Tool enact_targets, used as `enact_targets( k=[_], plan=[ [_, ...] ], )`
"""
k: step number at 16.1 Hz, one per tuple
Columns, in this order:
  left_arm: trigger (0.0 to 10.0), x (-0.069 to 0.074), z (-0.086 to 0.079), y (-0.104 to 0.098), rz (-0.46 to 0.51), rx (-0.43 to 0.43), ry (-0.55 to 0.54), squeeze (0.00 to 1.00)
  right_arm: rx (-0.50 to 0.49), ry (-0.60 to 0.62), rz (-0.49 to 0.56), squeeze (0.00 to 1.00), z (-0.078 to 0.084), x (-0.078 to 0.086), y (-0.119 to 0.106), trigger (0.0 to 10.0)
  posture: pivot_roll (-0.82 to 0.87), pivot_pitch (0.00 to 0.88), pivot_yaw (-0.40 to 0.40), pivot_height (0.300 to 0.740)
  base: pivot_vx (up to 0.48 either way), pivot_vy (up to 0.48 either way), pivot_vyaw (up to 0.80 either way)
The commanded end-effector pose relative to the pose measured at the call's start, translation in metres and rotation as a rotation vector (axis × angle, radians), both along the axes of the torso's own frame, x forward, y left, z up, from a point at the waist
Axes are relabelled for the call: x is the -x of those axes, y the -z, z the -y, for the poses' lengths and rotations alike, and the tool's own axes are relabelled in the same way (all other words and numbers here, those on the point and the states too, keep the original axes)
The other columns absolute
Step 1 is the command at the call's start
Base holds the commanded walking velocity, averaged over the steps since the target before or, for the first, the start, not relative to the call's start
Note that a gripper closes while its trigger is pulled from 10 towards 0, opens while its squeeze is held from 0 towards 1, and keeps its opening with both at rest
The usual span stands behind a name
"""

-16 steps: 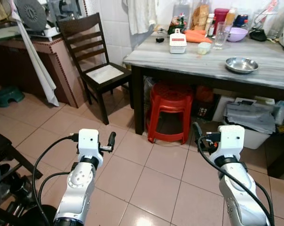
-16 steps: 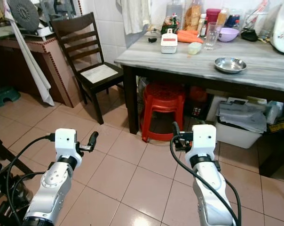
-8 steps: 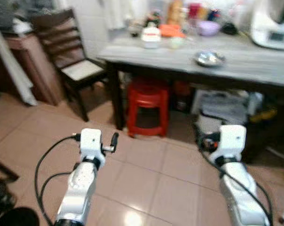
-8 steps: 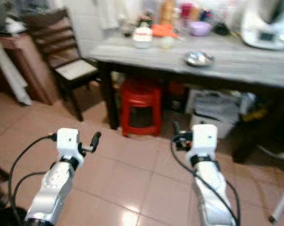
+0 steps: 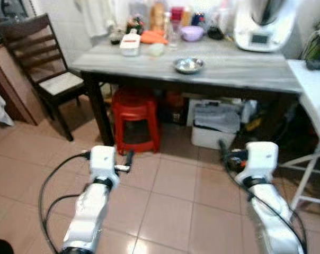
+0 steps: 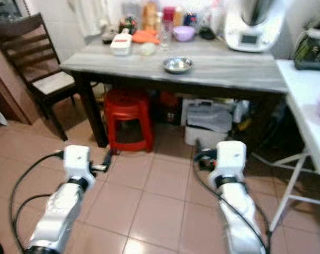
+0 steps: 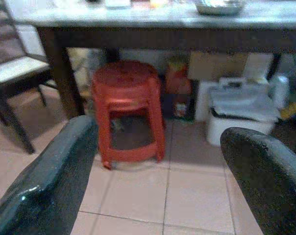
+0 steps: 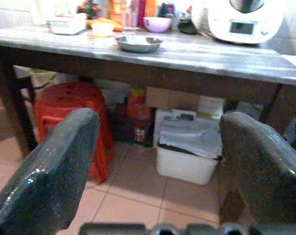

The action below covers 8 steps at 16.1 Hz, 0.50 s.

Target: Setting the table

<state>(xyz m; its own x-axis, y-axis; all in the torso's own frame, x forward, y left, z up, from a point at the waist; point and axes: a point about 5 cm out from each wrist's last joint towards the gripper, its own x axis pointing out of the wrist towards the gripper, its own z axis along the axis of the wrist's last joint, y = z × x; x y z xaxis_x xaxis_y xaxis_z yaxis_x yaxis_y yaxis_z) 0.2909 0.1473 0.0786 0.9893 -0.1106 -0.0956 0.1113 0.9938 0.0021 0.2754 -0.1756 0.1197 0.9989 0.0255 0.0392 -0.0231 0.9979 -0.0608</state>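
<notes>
I hold the left end effector (image 7: pixel 158 161) and right end effector (image 8: pixel 158 161) wide open and empty above the tiled floor. Beyond them, a shallow round steel bowl (image 5: pixel 188 65) sits on the grey wooden surface (image 5: pixel 239 66), so I judge the table-setting hardly begun.

Bowl (image 5: pixel 188 65) on table (image 5: pixel 245 66); stool (image 5: pixel 134 114) beneath

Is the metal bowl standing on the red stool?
No, the metal bowl stands on the grey table, while the red stool is underneath.
</notes>
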Motion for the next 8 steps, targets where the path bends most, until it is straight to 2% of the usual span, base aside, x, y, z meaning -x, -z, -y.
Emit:
enact_targets(
  k=[1,8],
  plan=[
    [10.0,-0.0015,0.0014,-0.0044,0.012,0.005,0.004,0.0,0.008,0.01,0.025,0.0,0.0023,-0.0016,-0.0071,10.0,-0.08,0.02,0.059,0.74,0.0,-0.439,0.0],
    [10.0,-0.0018,0.0019,-0.0046,0.01,0.004,0.01,0.0,0.007,0.014,0.029,0.0,0.0029,-0.0011,-0.0073,10.0,-0.08,0.021,0.062,0.74,0.0,-0.438,0.0]
  ],
)
